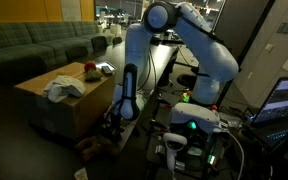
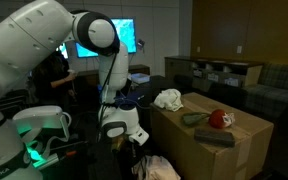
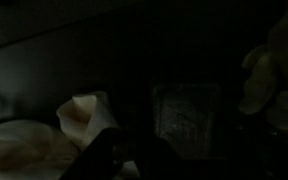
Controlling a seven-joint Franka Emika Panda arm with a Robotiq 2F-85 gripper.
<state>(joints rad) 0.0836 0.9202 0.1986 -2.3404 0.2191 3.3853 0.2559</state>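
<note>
The white arm is folded over, with its wrist hanging low beside a cardboard box (image 1: 44, 105) (image 2: 199, 150). My gripper (image 1: 114, 120) (image 2: 134, 140) sits below the box top, close to its side. It is partly open, but it is too dark to tell whether it holds anything. On the box lie a white cloth (image 1: 64, 88) (image 2: 167, 98), a red object (image 1: 89, 70) (image 2: 219, 119) and a dark flat object (image 2: 194, 118). The wrist view is almost black; a pale cloth-like shape (image 3: 84, 120) shows at lower left.
A green sofa (image 1: 34, 45) stands behind the box. Lit monitors (image 2: 109, 35) (image 1: 284, 100) and a green-lit control unit (image 1: 194, 120) (image 2: 44, 125) are by the robot base. A pale bundle (image 2: 159, 168) lies on the dark surface by the gripper.
</note>
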